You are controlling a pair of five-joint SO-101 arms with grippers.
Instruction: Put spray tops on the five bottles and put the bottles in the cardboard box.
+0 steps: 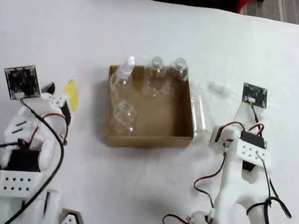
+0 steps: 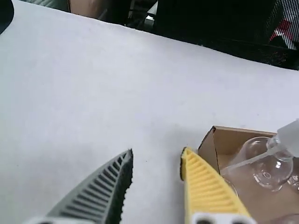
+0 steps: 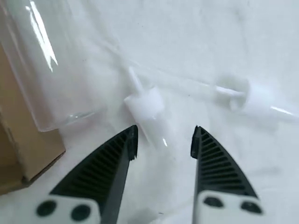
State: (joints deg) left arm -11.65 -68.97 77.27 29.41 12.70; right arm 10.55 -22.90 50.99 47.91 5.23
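While right end effector (image 3: 164, 130) gapes | bottle (image 1: 198, 111) lies flat (lengthwise along box (image 1: 145, 139))

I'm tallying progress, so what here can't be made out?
High view: the clear bottles in the cardboard box overlap, so their count is uncertain.
Left wrist view: the picture's edge cuts off most of the box.
Right wrist view: the edge cuts the lying bottle; its neck is unseen.

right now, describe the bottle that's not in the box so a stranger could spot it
Find the cardboard box in the middle of the white table. Along its outer wall on the right arm's side lies a clear bottle. It is the only one flat on the table; the other four bottles sit inside the box.
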